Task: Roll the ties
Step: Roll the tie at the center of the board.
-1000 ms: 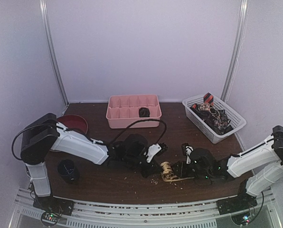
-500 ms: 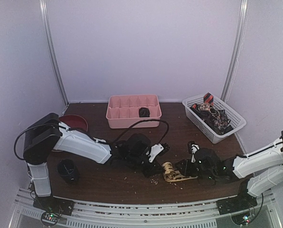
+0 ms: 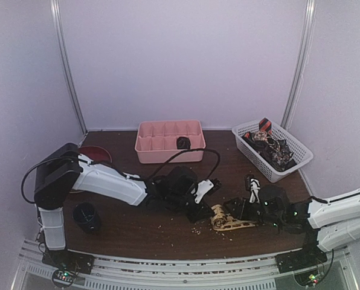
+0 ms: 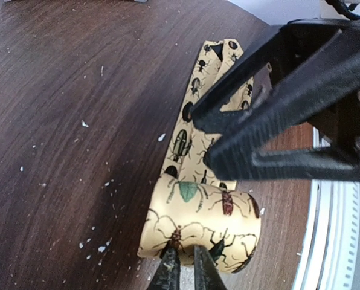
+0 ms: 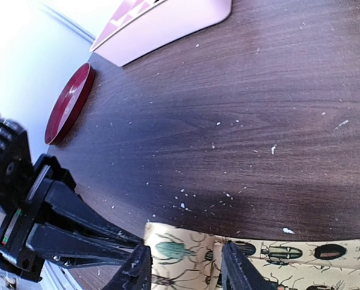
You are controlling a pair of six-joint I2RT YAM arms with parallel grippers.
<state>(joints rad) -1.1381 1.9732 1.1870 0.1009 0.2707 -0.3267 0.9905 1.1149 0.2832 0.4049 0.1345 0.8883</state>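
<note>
A tan tie (image 3: 229,220) printed with beetles lies at the table's front middle. One end of it is wound into a short roll (image 4: 198,223), and its flat tail (image 5: 313,254) runs off to the right. My left gripper (image 4: 185,266) is shut on the near rim of the roll, its fingertips almost together. The jaws of my right gripper (image 5: 183,269) stand apart on either side of the roll without pressing it, so it is open. In the top view, left gripper (image 3: 204,209) and right gripper (image 3: 239,209) meet over the tie. More dark and red patterned ties (image 3: 270,145) fill the basket.
A pink divided tray (image 3: 162,145) at the back middle holds one dark roll (image 3: 183,142). The white basket (image 3: 295,162) stands at the back right. On the left are a red plate (image 3: 96,152) and a black cup (image 3: 86,216). Pale crumbs dot the dark wood.
Both grippers and the tan tie have shifted a little to the right. The right gripper's jaws have spread wider around the roll.
</note>
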